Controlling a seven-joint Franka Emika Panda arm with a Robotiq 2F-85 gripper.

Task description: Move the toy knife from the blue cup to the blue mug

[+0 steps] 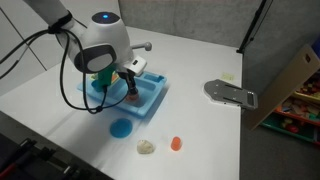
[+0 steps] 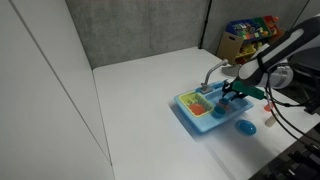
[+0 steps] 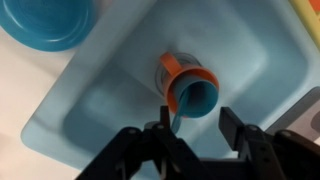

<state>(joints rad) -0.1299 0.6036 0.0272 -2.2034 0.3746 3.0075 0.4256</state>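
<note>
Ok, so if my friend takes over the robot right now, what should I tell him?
Gripper: open, hanging low over the blue toy sink.
Cup: the blue one, inside the sink, right in front of the fingers.
Toy knife: probably the thin blue strip sticking out of the cup, next to one finger, not gripped.
Mug: the orange one in the sink, with the blue cup nested in it.
Done: the gripper is lined up over the cup.
Left: close on the knife, lift it out, drop it in the mug.
</note>
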